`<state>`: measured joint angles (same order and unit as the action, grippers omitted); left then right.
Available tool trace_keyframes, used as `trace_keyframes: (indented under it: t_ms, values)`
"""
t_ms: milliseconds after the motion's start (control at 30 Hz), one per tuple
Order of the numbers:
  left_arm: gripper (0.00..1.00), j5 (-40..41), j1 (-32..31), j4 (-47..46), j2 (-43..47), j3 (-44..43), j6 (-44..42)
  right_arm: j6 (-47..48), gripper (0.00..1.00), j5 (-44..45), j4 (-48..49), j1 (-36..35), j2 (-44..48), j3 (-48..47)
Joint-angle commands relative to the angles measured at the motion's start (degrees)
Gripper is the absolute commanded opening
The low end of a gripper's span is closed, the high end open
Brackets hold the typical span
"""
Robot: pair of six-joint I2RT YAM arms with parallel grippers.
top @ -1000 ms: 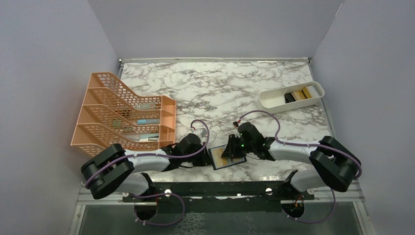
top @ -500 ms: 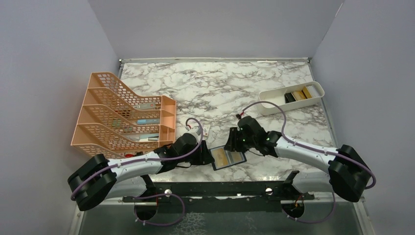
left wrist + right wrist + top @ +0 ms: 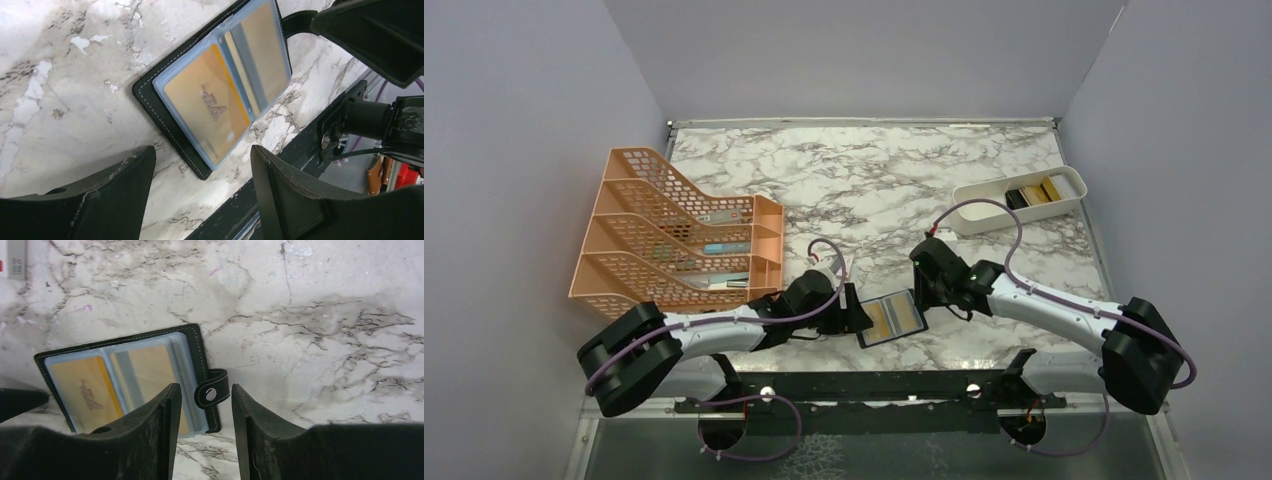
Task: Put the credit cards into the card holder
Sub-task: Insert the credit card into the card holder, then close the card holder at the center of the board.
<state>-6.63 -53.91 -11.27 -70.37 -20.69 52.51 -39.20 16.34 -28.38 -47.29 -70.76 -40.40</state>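
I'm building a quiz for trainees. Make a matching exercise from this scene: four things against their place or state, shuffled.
Things:
1. card holder
2. file rack
3. white tray
4. left gripper

Place or state:
A. far right side
B. unfolded flat, near side
C. left side
D. jaws apart, holding nothing

Pairs: 1-B, 2-C, 3-A, 4-D

Orange mesh rack (image 3: 674, 235) far left — white tray (image 3: 977, 204) far right, on marble table (image 3: 874, 180).
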Motion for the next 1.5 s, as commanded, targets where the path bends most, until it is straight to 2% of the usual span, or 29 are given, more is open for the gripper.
trace_keyframes:
  t_ms: [0,200,333,433,900,1033,1167,1333,1467]
  values:
    - [0.74,-1.12,0.05,-3.04,-3.90,-0.16,1.04,1.13,0.44,5.05,-2.42,-0.26,-1.52,-1.05]
    - [0.74,-2.76,0.03,-6.28,-6.36,-1.50,2.08,1.56,0.28,4.91,1.62,-0.09,-4.27,1.33]
    - [0.73,-2.95,0.03,-7.11,-5.48,-3.31,1.64,-0.62,0.13,-0.34,8.45,-0.09,-5.18,5.46]
    - [0.72,-3.15,0.03,-8.09,-4.37,-4.27,1.45,-1.86,0.07,-3.10,11.79,-0.09,-5.05,7.99]
    - [0.69,-4.66,-0.08,-12.37,0.04,-4.62,1.02,-5.08,0.03,-11.01,20.83,-0.07,-1.56,14.25]
    - [0.65,-3.68,-0.06,-11.78,1.00,-3.69,1.72,-5.75,0.03,-11.67,21.39,-0.09,-0.55,15.15]
    - [0.64,2.92,-0.01,2.04,1.90,-6.11,0.35,-5.10,0.03,-9.91,17.79,-0.07,1.71,13.73]
    - [0.69,10.30,0.03,17.79,3.26,-9.01,-1.04,-5.61,0.01,-11.11,17.67,-0.09,3.92,14.65]
    - [0.72,13.25,0.03,21.21,3.91,-8.47,-0.65,-5.70,0.01,-12.11,18.61,-0.09,3.26,15.38]
